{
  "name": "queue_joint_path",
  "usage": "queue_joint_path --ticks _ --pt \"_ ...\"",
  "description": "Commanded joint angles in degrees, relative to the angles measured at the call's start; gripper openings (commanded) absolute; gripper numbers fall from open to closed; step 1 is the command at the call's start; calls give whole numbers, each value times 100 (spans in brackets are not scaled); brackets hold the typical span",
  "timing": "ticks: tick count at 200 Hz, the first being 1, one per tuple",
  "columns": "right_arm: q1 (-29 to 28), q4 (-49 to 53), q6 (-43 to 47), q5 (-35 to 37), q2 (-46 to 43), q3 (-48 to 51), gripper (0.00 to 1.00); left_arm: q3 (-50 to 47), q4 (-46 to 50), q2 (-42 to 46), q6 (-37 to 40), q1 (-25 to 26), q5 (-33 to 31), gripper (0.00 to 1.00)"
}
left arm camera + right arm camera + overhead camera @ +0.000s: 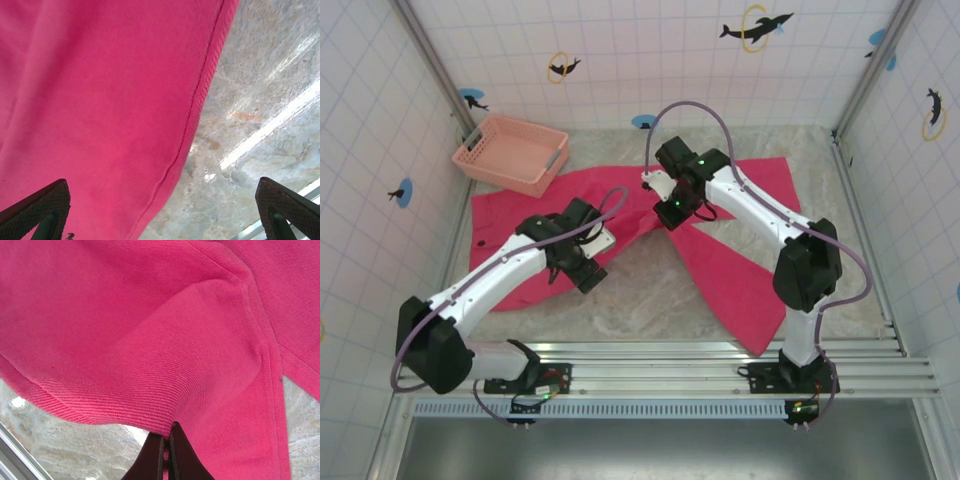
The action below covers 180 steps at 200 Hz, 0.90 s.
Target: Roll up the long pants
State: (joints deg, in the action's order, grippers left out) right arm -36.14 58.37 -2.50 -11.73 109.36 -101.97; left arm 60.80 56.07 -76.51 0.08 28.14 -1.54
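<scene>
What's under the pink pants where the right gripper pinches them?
Beneath the raised fold of the long pants, pinched by the right gripper, the marbled table shows. Anything under the flat cloth is covered.

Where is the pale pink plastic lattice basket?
Top view: the pink basket sits far left on the table, just beyond the bright magenta cloth pants.

open table point(645, 285) between pants point(730, 280) legs, basket point(500, 172) far left

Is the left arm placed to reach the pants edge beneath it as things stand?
Likely yes: the left tool is open wide above the long pants, straddling their stitched edge on the table, and nothing sits between them.
</scene>
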Motion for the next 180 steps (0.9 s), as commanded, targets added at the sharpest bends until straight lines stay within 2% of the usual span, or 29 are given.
queue_joint_path --ticks 1,25,46,57,77,81,90,95,97,127,142,180 --pt "96 -123 -66 -221 -4 -184 0 68 15 -400 -351 6 171 98" --pt "212 -171 -74 -354 -73 -117 0 25 -107 -741 -680 7 66 97" --pt "301 -210 -66 -418 -116 -77 0 45 21 -1115 -1182 4 -397 97" --pt "365 -210 -45 -435 -164 -14 0 109 213 -1265 -1390 7 -698 92" --pt "486 -207 16 -498 -268 170 0 190 490 -1357 -1563 0 -1057 66" --pt "515 -204 28 -513 -294 214 0 217 513 -1351 -1571 6 -1091 58" --pt "569 -182 65 -537 -339 310 0 229 531 -1305 -1567 -18 -1138 19" --pt "590 -141 95 -549 -359 364 0 231 574 -1282 -1602 -12 -1220 3" --pt "595 -130 117 -543 -362 380 0 238 590 -1279 -1612 -22 -1246 0" --pt "610 316 379 -594 -452 637 0 525 1066 -1295 -1743 -47 -1301 0" --pt "576 466 389 -830 -596 976 0 691 1320 -1326 -1850 -47 -1241 0" --pt "386 805 290 -872 -1166 1926 0 818 2358 -1407 -2001 -50 -1115 0"
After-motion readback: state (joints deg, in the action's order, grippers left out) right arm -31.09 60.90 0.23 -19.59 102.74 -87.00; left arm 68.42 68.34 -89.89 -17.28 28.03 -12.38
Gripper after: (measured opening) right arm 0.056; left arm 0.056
